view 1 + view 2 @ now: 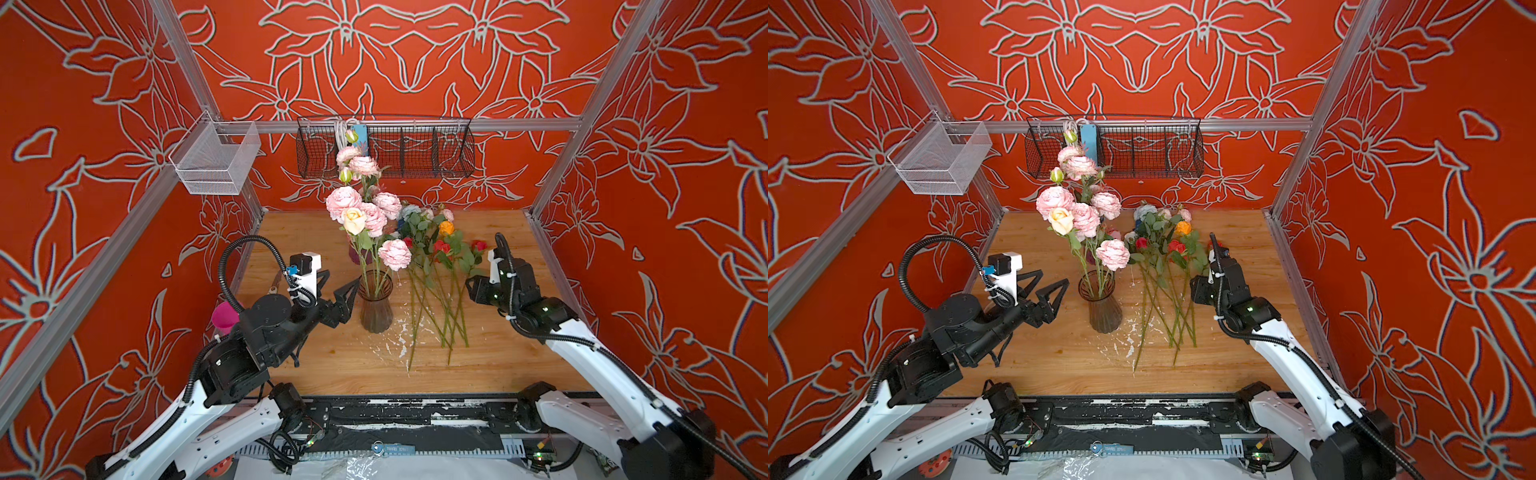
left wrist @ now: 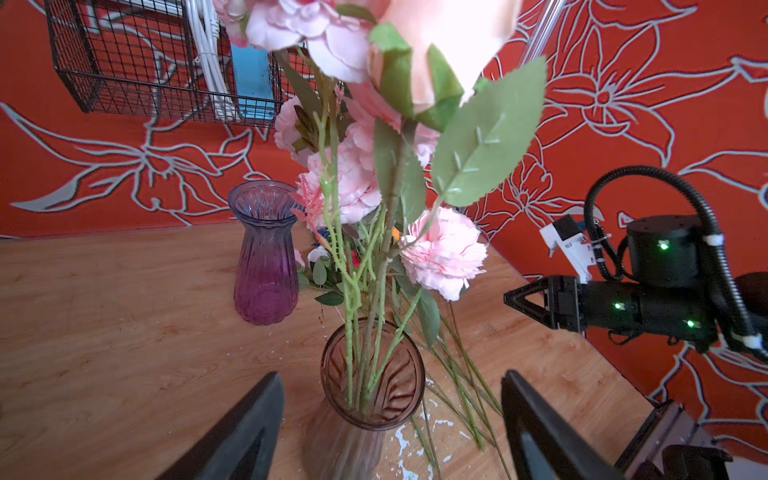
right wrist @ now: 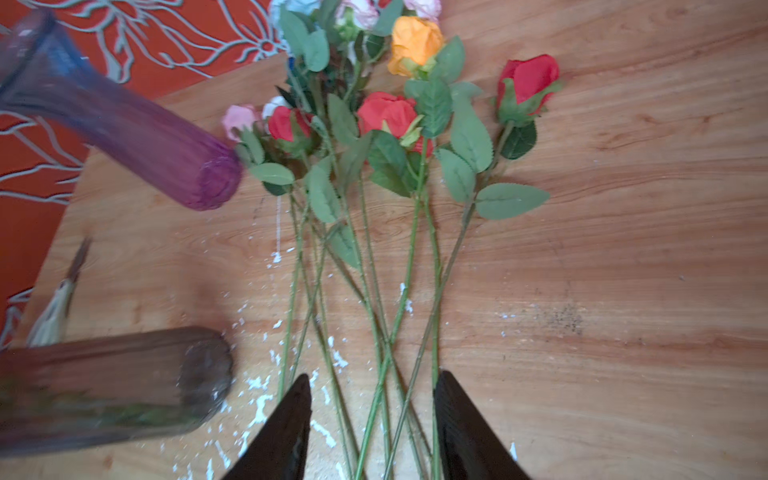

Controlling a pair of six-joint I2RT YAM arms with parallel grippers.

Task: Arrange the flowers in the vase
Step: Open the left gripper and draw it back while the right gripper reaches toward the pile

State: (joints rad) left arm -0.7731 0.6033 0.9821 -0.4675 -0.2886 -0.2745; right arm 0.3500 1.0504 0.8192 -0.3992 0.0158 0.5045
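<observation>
Our left gripper (image 1: 1054,277) gapes empty at nine o'clock of the vase (image 1: 1104,309); right gripper (image 3: 374,374) spread above loose flowers (image 1: 1163,266) at three o'clock. Crossed stems (image 3: 399,316): we may lift several together.

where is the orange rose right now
In both top views the orange rose lies on the table, to the right of the brown vase and just behind the red roses.

**Obscured and Cropped Items**

Purple vase (image 1: 354,255): mostly hidden behind pink peonies (image 1: 374,220) in both top views. Brown vase (image 3: 124,370): blurred, cut by the right wrist view's edge. Cream rose (image 2: 449,37): blurred, cropped. Pink object (image 1: 224,318): partly behind left arm (image 1: 266,328), unidentifiable.
</observation>
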